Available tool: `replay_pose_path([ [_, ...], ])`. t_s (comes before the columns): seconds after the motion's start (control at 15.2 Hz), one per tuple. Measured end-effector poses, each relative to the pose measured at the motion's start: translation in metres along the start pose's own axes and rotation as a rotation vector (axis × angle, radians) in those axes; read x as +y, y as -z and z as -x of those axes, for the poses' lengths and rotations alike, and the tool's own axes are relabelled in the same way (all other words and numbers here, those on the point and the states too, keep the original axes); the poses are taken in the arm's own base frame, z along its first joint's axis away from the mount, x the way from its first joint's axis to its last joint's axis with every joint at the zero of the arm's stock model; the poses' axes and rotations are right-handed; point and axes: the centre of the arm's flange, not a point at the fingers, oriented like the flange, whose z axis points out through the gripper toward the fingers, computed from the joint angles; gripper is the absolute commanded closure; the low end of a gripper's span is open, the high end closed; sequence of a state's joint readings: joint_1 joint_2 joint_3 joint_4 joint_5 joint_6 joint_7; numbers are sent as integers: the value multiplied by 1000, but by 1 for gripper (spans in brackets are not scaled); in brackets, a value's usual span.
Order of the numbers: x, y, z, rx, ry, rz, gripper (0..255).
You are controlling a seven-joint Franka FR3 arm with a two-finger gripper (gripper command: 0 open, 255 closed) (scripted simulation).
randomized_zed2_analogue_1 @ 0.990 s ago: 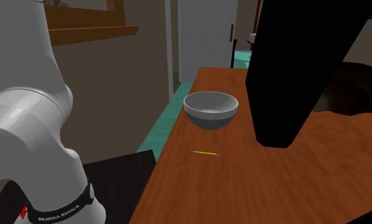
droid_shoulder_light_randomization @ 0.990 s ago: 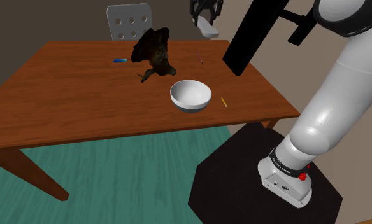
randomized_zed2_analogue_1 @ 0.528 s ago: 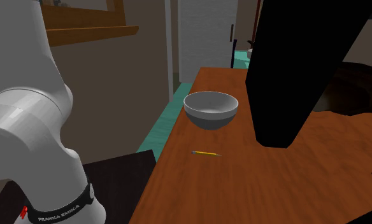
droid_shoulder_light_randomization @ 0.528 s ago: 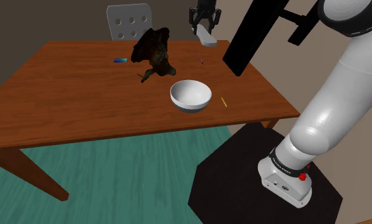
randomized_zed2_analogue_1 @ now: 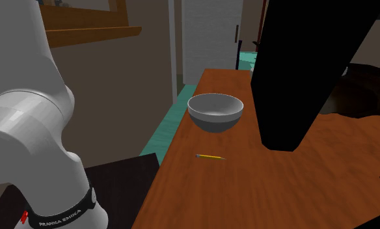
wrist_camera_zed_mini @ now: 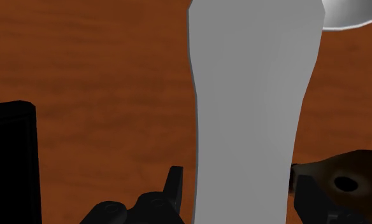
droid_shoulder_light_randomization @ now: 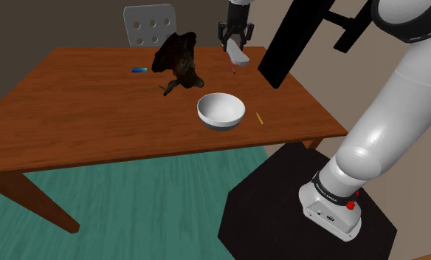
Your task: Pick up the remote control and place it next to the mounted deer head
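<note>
**Ann:** Remote (droid_shoulder_light_randomization: 237, 53) first. Where is it?

**Ben:** It hangs from the black gripper (droid_shoulder_light_randomization: 235, 37), over the far part of the brown table (droid_shoulder_light_randomization: 81, 111). It is plain light grey and long. It points down and tilts a bit.

**Ann:** Are the fingers open?

**Ben:** No. In the wrist view the two black fingers (wrist_camera_zed_mini: 174, 188) press on the remote (wrist_camera_zed_mini: 251, 108), one on each side. They grip it.

**Ann:** Does it touch the table?

**Ben:** I cannot tell. Its low end is close to a small red pen (droid_shoulder_light_randomization: 233, 69) that lies on the wood.

**Ann:** And the deer head (droid_shoulder_light_randomization: 178, 59)?

**Ben:** It is dark brown and sits on the table. It is near the remote, on the shoulder view's left of it. There is a gap between them.

**Ann:** What else is on the table?

**Ben:** A white bowl (droid_shoulder_light_randomization: 221, 111) stands closer to the black stand (droid_shoulder_light_randomization: 280, 214). A yellow pencil (droid_shoulder_light_randomization: 259, 118) lies near the bowl, on the shoulder view's right. A small blue thing (droid_shoulder_light_randomization: 139, 71) lies on the shoulder view's left of the deer head.

**Ann:** What is behind the table?

**Ben:** A white chair (droid_shoulder_light_randomization: 149, 24) with round holes in its back. The floor (droid_shoulder_light_randomization: 133, 221) is teal.

**Ann:** And in the second exterior view?

**Ben:** The bowl (randomized_zed2_analogue_1: 215, 110) looks grey there. The pencil (randomized_zed2_analogue_1: 210, 157) lies in front of it. The big white arm (randomized_zed2_analogue_1: 26, 130) is on that view's left.
</note>
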State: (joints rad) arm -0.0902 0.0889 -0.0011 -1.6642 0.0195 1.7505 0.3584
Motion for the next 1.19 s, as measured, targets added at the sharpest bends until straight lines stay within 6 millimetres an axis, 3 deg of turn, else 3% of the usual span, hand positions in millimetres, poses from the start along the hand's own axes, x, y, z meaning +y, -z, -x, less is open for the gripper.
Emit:
replay_pose_path([
  [1.19, 3, -94, -1, 0, 0, 0, 255],
])
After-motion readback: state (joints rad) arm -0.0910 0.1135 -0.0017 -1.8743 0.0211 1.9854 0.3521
